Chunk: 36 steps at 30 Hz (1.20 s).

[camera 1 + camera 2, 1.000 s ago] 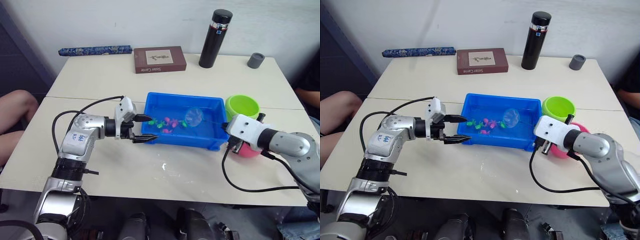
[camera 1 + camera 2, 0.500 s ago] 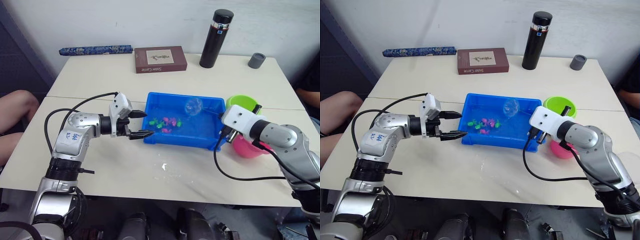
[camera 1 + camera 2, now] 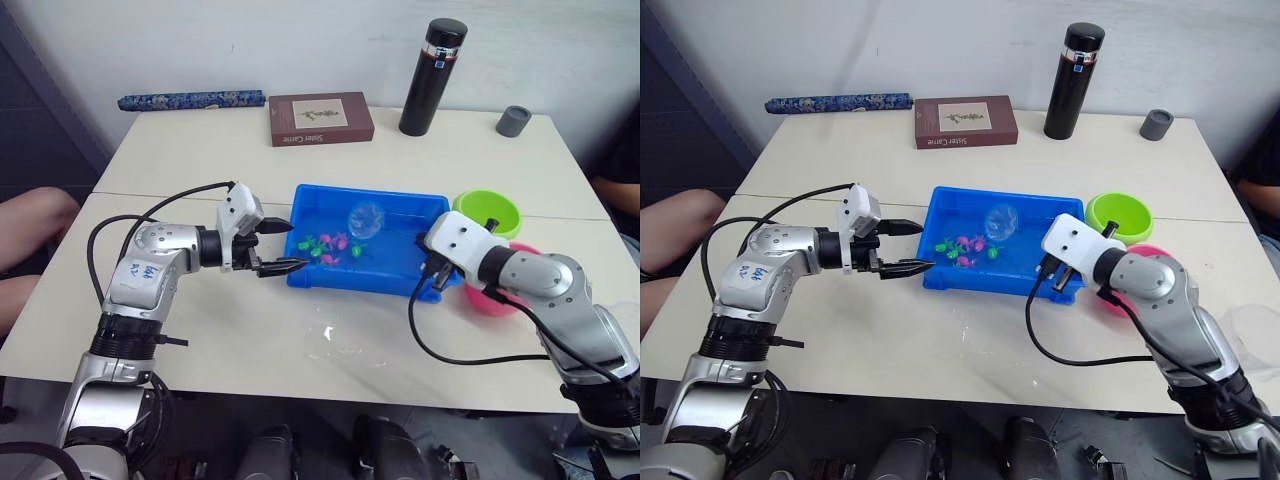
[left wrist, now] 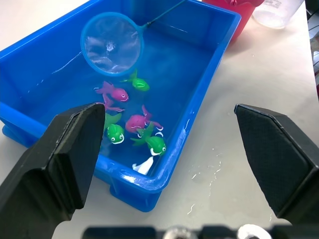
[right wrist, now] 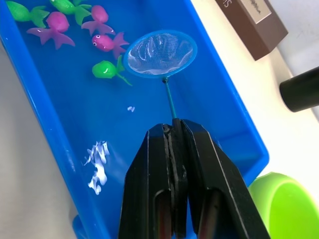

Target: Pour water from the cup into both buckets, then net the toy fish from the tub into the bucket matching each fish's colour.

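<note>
The net (image 5: 160, 54) handle runs from the right gripper (image 5: 174, 130) hoop-first toward the toy fish (image 5: 105, 69).

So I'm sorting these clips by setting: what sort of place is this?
Probably an indoor office or lab room set up for a tabletop test: pale tables pushed together against a plain wall, with a boxed book, a black flask and a blue tub of toy fish.

Bright, even light; soft shadows; water glints in the tub (image 4: 209, 59); near black fingers blurred.
</note>
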Each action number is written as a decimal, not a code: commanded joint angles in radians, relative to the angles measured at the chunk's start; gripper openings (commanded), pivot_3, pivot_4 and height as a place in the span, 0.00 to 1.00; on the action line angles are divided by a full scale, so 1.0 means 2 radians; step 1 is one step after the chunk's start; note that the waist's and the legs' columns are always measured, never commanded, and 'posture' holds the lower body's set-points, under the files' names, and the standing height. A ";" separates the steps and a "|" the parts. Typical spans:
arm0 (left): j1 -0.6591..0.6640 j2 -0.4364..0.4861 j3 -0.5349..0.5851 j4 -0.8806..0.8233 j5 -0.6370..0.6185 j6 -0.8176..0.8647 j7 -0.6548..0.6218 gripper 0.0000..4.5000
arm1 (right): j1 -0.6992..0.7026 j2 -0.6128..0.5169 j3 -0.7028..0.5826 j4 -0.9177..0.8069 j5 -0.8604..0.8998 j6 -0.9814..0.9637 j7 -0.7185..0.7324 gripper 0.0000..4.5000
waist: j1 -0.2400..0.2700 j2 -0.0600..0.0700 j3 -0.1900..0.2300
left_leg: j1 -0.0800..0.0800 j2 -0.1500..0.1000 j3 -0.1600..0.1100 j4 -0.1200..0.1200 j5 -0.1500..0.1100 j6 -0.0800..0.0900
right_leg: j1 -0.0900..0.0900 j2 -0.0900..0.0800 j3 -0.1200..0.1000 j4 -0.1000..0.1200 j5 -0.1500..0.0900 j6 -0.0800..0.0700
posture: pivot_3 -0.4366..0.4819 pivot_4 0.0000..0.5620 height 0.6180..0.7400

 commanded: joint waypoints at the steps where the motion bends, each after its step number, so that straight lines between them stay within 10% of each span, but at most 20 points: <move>1: -0.001 0.008 0.016 -0.005 -0.009 -0.008 0.004 0.99 | -0.005 0.004 0.009 0.002 -0.009 -0.004 -0.004 0.00 | 0.000 0.000 0.000 | 0.000 0.000 0.000 0.000 0.000 0.000 | 0.000 0.000 0.000 0.000 0.000 0.000 | 0.48 0.27 1.00; 36: 0.004 0.027 0.019 -0.010 -0.008 -0.009 0.005 0.99 | -0.008 0.009 -0.011 -0.034 0.076 0.102 0.047 0.00 | 0.000 0.000 0.000 | 0.000 0.000 0.000 0.000 0.000 0.000 | 0.000 0.000 0.000 0.000 0.000 0.000 | 0.48 0.27 1.00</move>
